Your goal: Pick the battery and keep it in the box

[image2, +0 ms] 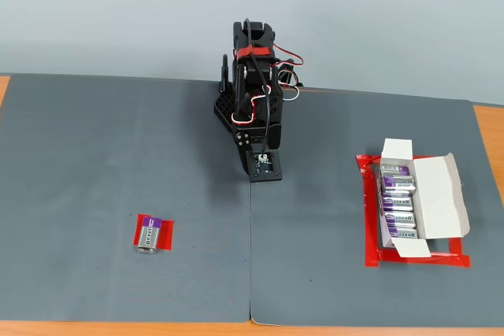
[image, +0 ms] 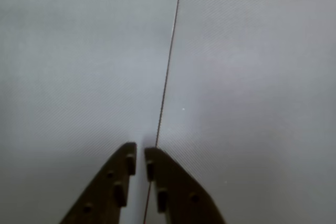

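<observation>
Flanking battery: bare red patch.

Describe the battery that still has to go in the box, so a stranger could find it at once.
Start at the black arm at the back of the grey mat in the fixed view, then look to the mat's front left. There a lone battery lies on a small red tape patch. Its look-alikes all sit in a row inside the white box on the right.

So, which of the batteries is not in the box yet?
The single battery lying on the small red patch at the left of the fixed view. All the others sit in a row inside the white box at the right.
</observation>
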